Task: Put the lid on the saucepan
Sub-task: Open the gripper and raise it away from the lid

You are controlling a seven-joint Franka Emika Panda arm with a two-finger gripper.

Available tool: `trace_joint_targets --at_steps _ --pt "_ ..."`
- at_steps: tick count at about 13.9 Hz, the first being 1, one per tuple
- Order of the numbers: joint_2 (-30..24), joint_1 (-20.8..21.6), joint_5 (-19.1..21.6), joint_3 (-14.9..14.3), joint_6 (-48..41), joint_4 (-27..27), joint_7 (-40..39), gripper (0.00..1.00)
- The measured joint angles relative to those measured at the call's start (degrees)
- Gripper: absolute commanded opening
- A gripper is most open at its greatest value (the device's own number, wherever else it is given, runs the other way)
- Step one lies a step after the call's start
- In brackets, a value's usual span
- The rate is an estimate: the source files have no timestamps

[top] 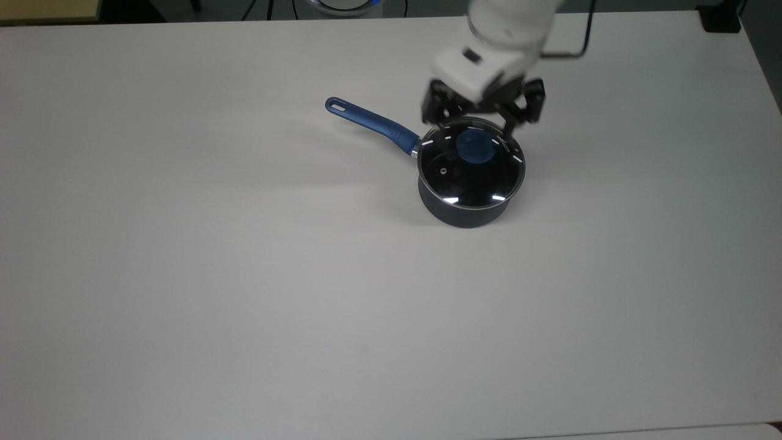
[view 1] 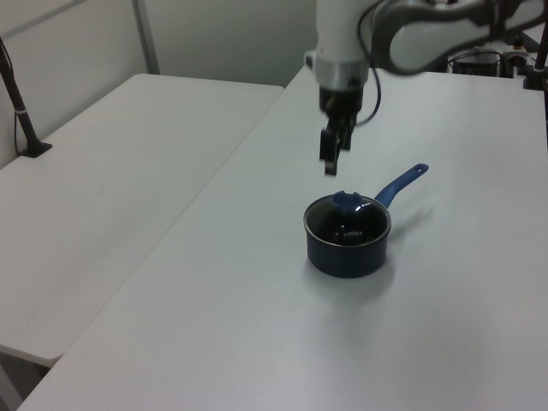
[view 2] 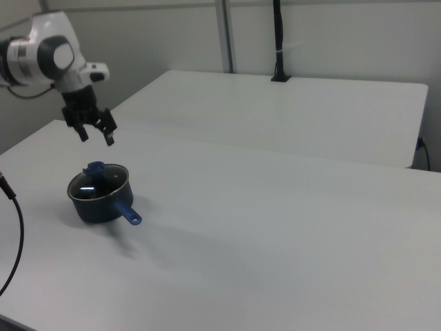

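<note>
Now fingers [top: 482,115] hang spread above lid [top: 471,164].

Bare table [top: 244,305] around saucepan [top: 467,211]

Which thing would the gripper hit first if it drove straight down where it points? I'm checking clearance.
Probably the lid's blue knob: the open gripper hangs above the lid seated on the saucepan, though depth is uncertain.

Glossy clear glass lid [top: 471,164] with shiny metal rim; matt dark saucepan [top: 462,212]; smooth matt white table [top: 244,275].
</note>
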Motion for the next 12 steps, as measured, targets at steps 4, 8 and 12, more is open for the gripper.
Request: trace_joint_targets --at_steps 4,8,12 --pt "-5.9 -8.5 1.2 0.0 -8.2 -0.2 -9.2 1.0" --pt "-7.6 -18.0 1.2 0.0 -9.2 -1.1 -14.9 1.0" --pt "-8.5 -21.8 0.5 0.0 -9.2 -2.7 -17.9 1.0"
